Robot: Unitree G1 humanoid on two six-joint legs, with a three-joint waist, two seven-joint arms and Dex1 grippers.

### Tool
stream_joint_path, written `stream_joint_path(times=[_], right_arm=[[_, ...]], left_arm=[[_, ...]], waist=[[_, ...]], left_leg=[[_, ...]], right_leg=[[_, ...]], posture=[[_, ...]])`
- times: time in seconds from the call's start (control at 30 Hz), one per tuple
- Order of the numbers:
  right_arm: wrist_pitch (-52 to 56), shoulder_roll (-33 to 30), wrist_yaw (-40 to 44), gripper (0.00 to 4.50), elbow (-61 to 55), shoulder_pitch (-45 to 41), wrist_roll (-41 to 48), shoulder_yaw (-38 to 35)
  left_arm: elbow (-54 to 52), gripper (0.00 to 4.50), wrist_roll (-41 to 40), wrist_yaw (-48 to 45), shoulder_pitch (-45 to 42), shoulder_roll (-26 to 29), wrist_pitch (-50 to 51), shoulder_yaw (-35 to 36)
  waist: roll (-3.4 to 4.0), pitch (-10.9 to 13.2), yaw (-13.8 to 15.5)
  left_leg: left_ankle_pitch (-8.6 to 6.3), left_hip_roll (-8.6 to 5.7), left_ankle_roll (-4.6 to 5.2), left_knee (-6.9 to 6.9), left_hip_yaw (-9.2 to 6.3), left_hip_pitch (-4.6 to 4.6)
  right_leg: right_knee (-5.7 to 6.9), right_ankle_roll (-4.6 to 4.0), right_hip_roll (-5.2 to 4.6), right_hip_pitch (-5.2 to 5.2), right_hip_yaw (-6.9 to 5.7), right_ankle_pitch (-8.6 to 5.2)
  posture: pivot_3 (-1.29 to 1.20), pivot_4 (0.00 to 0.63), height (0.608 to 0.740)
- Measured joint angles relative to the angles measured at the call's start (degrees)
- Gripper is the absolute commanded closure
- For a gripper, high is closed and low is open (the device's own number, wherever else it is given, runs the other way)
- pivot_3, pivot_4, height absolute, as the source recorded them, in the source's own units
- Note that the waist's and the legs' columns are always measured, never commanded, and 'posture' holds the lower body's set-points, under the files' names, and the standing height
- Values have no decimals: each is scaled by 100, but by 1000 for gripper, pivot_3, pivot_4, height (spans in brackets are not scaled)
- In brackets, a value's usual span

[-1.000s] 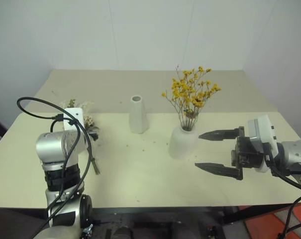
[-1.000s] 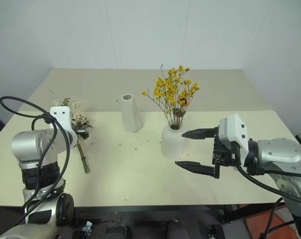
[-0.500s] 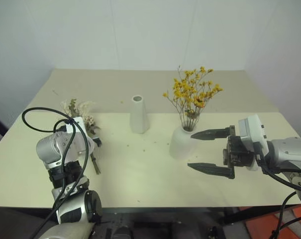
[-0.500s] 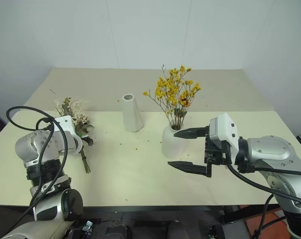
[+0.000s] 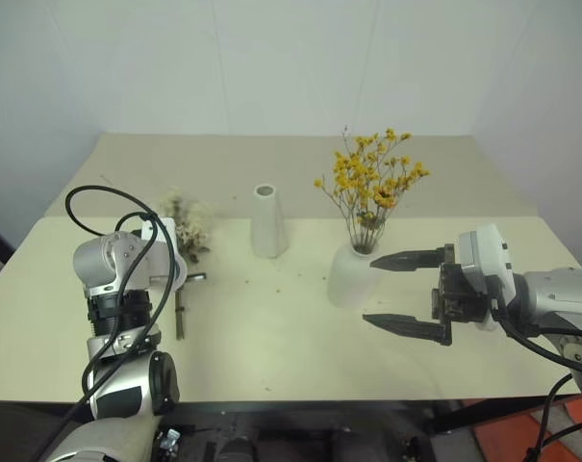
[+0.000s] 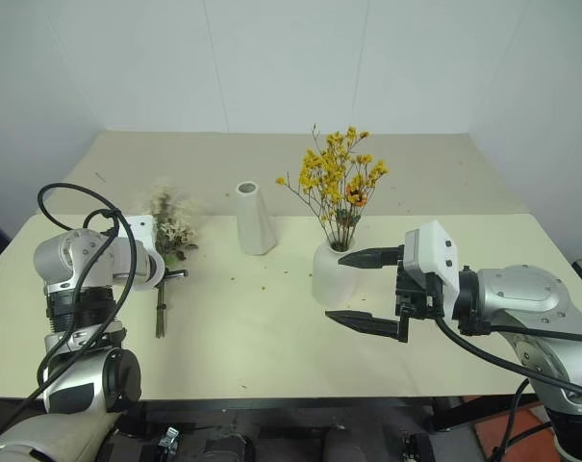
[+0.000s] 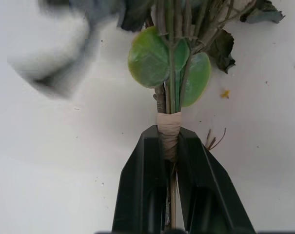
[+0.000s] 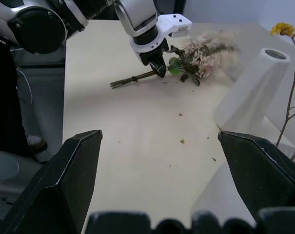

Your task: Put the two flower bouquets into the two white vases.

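Jaws: left gripper (image 7: 169, 161) clenched on mixed bunch (image 7: 172, 73) at taped stems, low over bench (image 5: 271, 318); right gripper (image 5: 411, 294) spread wide, empty, beside squat vase (image 5: 353, 276) holding yellow spray (image 5: 372, 183). Tall vase (image 5: 267, 223) beyond, empty. Advice: lift straight, swing stems down, aim at narrow mouth, lower slowly.

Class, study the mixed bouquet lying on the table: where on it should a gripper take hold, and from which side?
Grip the mixed bouquet at its taped stem wrap, coming from above: it lies flat, stems bundled narrow there, blooms fragile.
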Motion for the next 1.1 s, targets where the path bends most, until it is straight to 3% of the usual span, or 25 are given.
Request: stream_joint_path(times=[0.17, 0.3, 0.5, 0.73, 0.9, 1.1], right_arm=[[0, 0, -34, 0, -35, 56, 1, -56], [0, 1, -160, 0, -128, 91, 9, -156], [108, 55, -495, 0, -229, 248, 164, -459], [775, -28, -1429, 0, -586, 118, 658, -850], [1486, -189, -2353, 0, -1243, 74, 831, -756], [2456, 82, -3906, 0, -1734, -238, 1552, -471]], left_arm=[[-200, 4397, 516, -211, 26, -15, -277, -144], [-724, 4397, 974, -578, 145, 91, -1775, -564], [-358, 4397, 811, -2059, -470, 142, -4777, -71], [1509, 4397, 2, -5035, -1500, 161, -7549, 238], [3324, 4397, -331, -7174, -2117, 209, -8429, 294], [5081, 4397, -474, -8760, -2581, 240, -8723, 424]], waist=[[0, 0, -1], [0, 0, 23], [-1, 0, 98], [-1, 0, 126], [-1, 0, 115], [-1, 0, 70]], left_leg=[[0, 0, -1, -1, 0, 0], [1, 0, -7, -1, 0, -7], [2, 1, -7, 0, 2, -10], [2, 1, -6, 0, 4, -14], [2, 1, -5, 0, 3, -19], [2, 2, -3, 0, 1, -26]], right_leg=[[-1, 0, 0, 0, 0, 0], [-4, -42, -1, -4, 0, 25], [-12, -40, 0, -3, -1, 25], [-19, -36, 0, -1, -3, 23], [-18, -10, 0, -4, -2, 7], [-12, -7, 0, -11, -2, 5]], posture=[[0, 150, 740], [0, 150, 740], [0, 150, 740], [0, 150, 740], [0, 150, 740], [0, 150, 740]])
